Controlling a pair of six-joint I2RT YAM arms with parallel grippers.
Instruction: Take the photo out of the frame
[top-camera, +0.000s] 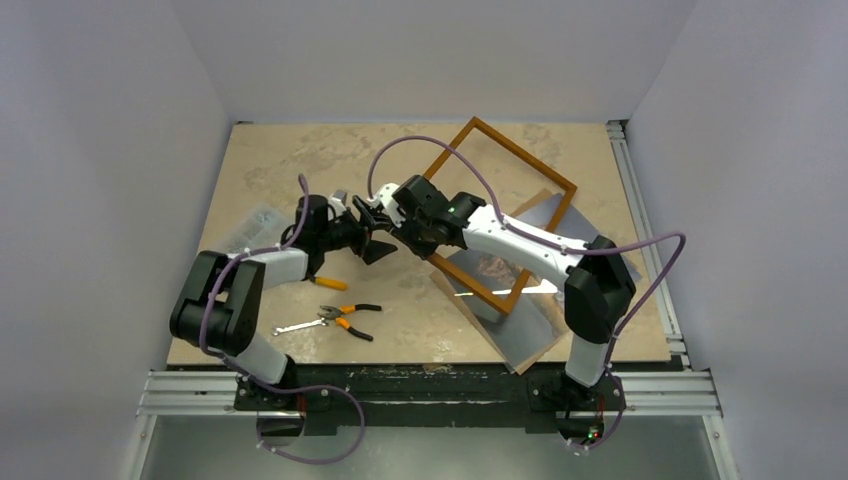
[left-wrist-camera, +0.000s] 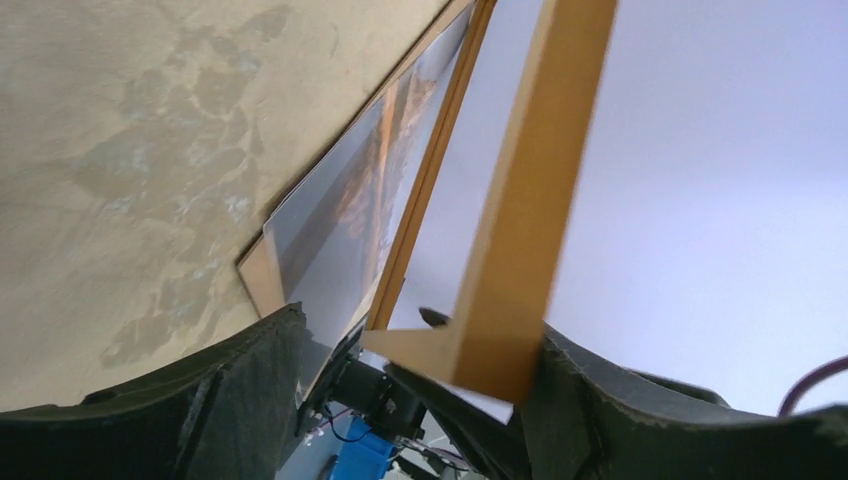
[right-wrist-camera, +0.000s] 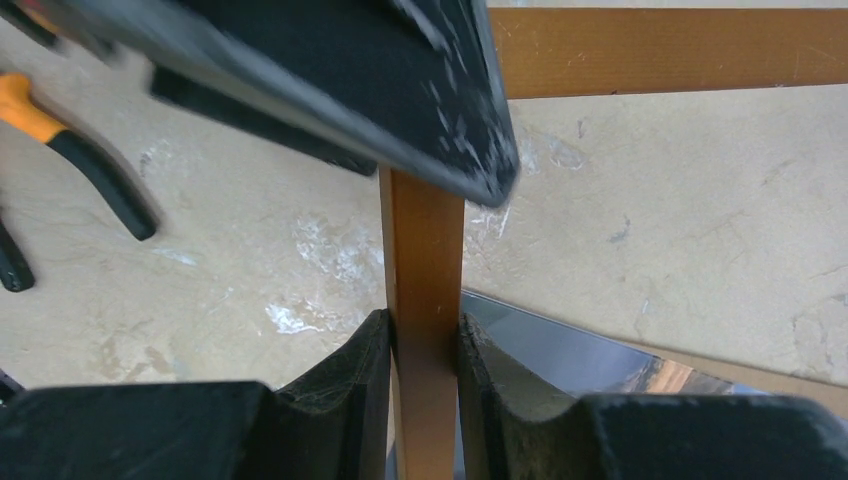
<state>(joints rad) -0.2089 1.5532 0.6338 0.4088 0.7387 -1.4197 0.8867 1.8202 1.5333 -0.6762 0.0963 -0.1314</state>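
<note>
The orange-brown frame (top-camera: 497, 200) is tilted up, its near-left corner lifted off the table. My right gripper (top-camera: 388, 215) is shut on a rail of the frame (right-wrist-camera: 424, 260) near that corner. My left gripper (top-camera: 367, 238) is open, and the frame corner (left-wrist-camera: 500, 330) sits between its wide-apart fingers (left-wrist-camera: 240, 390), close to the right one. The photo (top-camera: 505, 290) lies flat on the table under and in front of the frame, mountain print up. It also shows in the left wrist view (left-wrist-camera: 340, 210) and in the right wrist view (right-wrist-camera: 570, 350).
Orange-handled pliers (top-camera: 345, 318) and a small silver wrench (top-camera: 290, 327) lie at front left, with another orange handle (top-camera: 330, 283) by the left arm. A clear sheet (top-camera: 255, 225) lies at the left edge. White walls enclose the table (top-camera: 300, 160).
</note>
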